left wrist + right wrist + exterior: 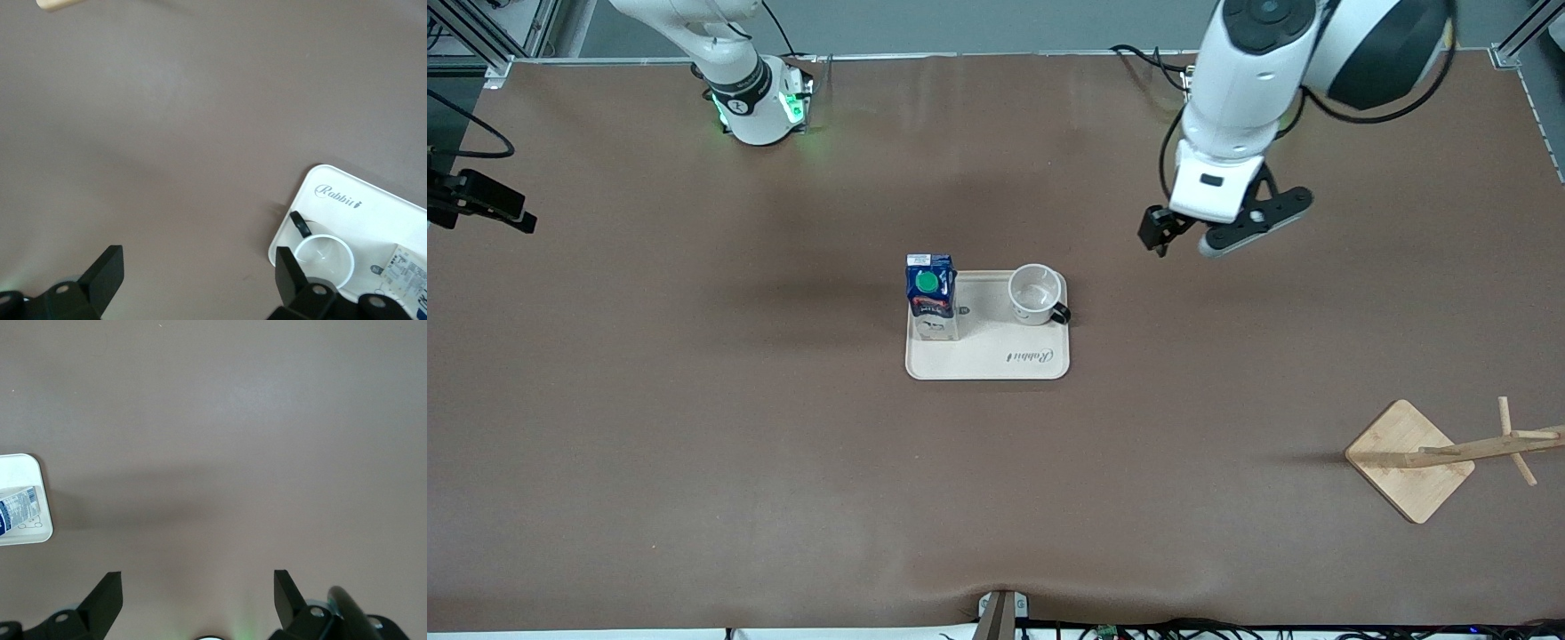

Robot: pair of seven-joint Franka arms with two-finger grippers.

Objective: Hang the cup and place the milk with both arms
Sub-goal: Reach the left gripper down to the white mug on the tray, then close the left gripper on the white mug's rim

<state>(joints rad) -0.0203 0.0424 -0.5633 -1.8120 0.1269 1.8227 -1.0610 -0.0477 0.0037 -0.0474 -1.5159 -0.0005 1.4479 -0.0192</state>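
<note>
The white cup (pixel 1036 293) with a black handle stands upright on a cream tray (pixel 996 360) at the table's middle. The dark blue milk (pixel 931 298) with a green cap stands beside it on the tray, toward the right arm's end. My left gripper (pixel 1202 238) hangs open and empty over bare table, off the tray toward the left arm's end. Its wrist view shows its open gripper (pixel 198 273), the cup (pixel 325 260) and the tray (pixel 347 200). My right gripper (pixel 198 593) is open and empty over bare table. Its wrist view shows the tray's corner (pixel 17 467) and the milk (pixel 17 507).
A wooden cup rack (pixel 1432 458) with a diamond-shaped base and pegs stands near the front camera at the left arm's end. A black device (pixel 480 204) juts in at the table's edge at the right arm's end. The table top is brown.
</note>
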